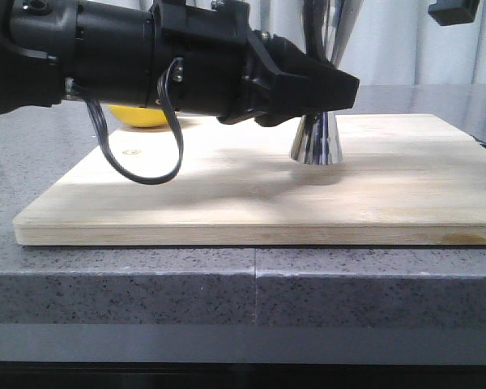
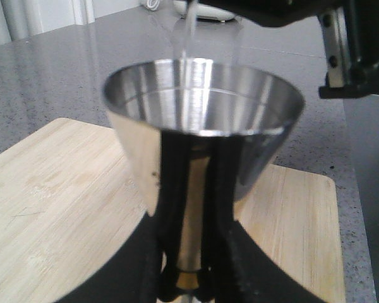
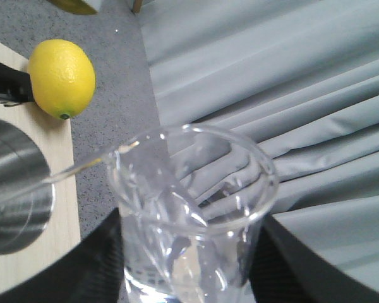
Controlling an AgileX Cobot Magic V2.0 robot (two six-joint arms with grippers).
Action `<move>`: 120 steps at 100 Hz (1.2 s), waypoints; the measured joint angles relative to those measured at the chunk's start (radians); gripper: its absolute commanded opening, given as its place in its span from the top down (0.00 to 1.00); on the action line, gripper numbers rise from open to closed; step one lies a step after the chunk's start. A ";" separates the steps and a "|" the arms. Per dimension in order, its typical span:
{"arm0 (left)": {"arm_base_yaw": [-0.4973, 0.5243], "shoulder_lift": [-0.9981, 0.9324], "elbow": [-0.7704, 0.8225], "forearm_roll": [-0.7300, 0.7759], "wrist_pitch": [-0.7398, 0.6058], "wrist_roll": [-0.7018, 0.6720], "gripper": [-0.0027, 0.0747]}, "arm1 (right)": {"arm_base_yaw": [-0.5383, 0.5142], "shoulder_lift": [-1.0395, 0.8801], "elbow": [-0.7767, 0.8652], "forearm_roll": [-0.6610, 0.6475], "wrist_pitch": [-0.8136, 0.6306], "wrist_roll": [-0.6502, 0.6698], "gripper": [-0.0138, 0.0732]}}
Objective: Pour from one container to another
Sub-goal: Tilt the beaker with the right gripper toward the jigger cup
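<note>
Fingers of the left gripper close on the narrow waist of the steel jigger, one black pad on each side of the stem, and the jigger stands upright on the wooden board with its wide mouth open to the top. Above that mouth the right gripper clamps the low part of the glass beaker, dark pads showing on both sides of the glass, and the beaker is tipped so that its lip points at the jigger. A thin clear stream runs from the lip across to the steel rim; in the left wrist view the same stream falls straight into the cup. In the front view the left arm lies low across the board from the left and hides the jigger's waist, so the upper cone shows above the gripper and the flared foot below, set toward the back middle of the board. The board has bare wood to the front and to the right of the jigger. A lemon rests at the board's back edge, behind the left arm and well apart from the jigger. The board lies on a grey speckled counter, and pale curtains hang behind.
</note>
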 measured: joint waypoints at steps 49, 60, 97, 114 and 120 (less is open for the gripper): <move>0.000 0.000 0.000 0.000 0.000 0.000 0.99 | 0.000 0.000 0.000 -0.043 0.001 -0.002 0.44; 0.000 0.000 0.000 0.000 0.000 0.000 0.99 | 0.000 0.000 0.000 -0.044 0.001 -0.002 0.44; 0.001 0.000 0.000 0.000 0.000 0.000 0.99 | 0.000 0.000 0.000 -0.044 0.010 -0.039 0.44; 0.002 0.000 0.000 0.000 0.000 0.000 0.99 | 0.000 0.000 0.000 -0.045 0.010 -0.044 0.44; 0.002 0.000 0.000 0.000 0.000 0.000 0.99 | 0.000 0.000 0.000 -0.045 0.012 -0.047 0.44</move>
